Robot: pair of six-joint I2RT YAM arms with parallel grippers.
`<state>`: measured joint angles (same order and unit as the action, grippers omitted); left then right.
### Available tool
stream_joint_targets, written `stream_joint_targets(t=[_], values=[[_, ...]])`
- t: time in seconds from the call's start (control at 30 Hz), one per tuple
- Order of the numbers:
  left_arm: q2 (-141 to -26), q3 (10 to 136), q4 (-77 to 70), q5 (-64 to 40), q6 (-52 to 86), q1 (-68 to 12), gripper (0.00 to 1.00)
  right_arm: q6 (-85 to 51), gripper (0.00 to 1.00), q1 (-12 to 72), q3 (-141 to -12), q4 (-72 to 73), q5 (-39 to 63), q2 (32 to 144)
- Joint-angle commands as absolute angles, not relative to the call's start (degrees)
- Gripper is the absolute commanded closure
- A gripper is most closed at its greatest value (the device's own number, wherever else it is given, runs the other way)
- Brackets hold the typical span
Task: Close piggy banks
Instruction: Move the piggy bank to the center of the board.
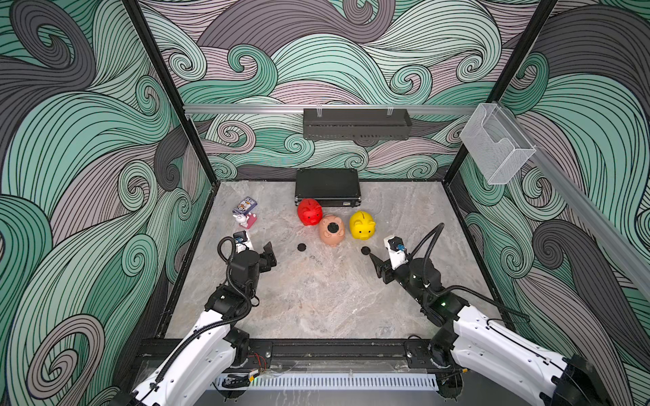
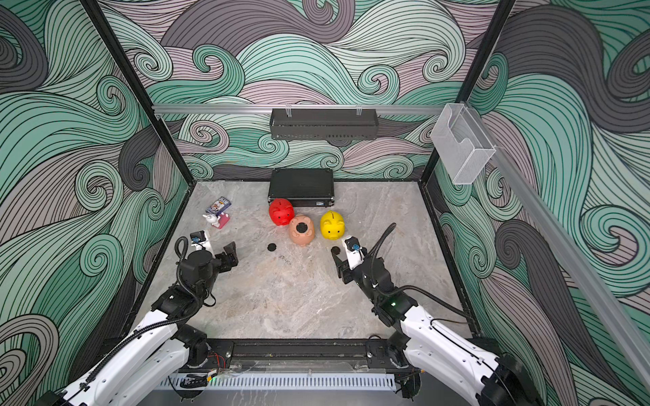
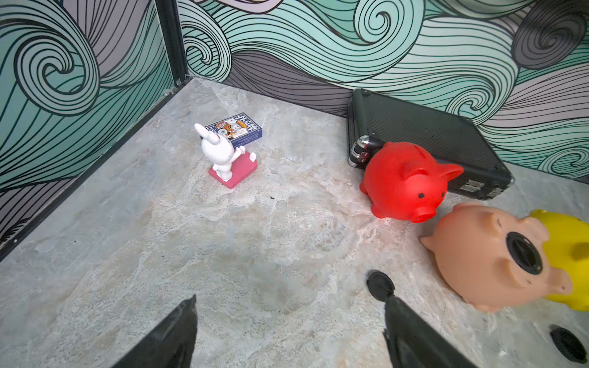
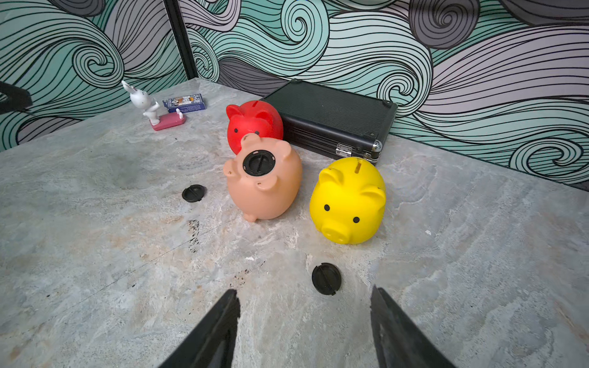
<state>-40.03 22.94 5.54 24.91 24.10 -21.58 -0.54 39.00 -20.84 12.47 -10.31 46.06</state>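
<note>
I am hovering my open, empty right pincer [image 4: 304, 298] by the black plug [image 4: 326, 278] lying near the yellow pig [image 4: 347, 200]. I am lining up straight, so it is not sliding away.

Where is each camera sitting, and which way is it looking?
Top views: up high, looking down on the table; left arm, left gripper, right arm, right gripper show.
Left wrist: on the left arm, facing the red pig; open fingertips show.
Right wrist: on the right arm, facing the yellow pig; open fingertips show.
Shared: both wrist views see the peach pig lying belly up.
</note>
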Motion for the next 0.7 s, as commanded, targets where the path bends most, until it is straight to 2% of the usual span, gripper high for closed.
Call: stream_joint_targets(t=[0.0,0.1,0.23,0.5,0.67], values=[[-42.5,26.5,8.9,25.1,27.5,-21.9,0.09,-3.0,0.33,38.5,-26.5,6.4,-9.8,47.3],[-46.3,29.4,9.3,23.0,28.5,-21.9,0.07,-3.2,0.33,38.5,-30.2,3.1,-8.7,49.0],[-55.3,40.0,16.0,21.8,32.2,-21.7,0.01,-3.2,0.32,38.5,-30.8,3.0,-7.7,49.2],[-84.1,68.5,26.6,10.1,29.9,-21.6,0.01,-3.0,0.32,38.3,-28.4,3.4,-8.3,48.0],[-101.9,89.8,39.7,9.7,30.1,-21.6,0.04,-3.1,0.32,38.1,-26.9,3.7,-8.0,47.0]])
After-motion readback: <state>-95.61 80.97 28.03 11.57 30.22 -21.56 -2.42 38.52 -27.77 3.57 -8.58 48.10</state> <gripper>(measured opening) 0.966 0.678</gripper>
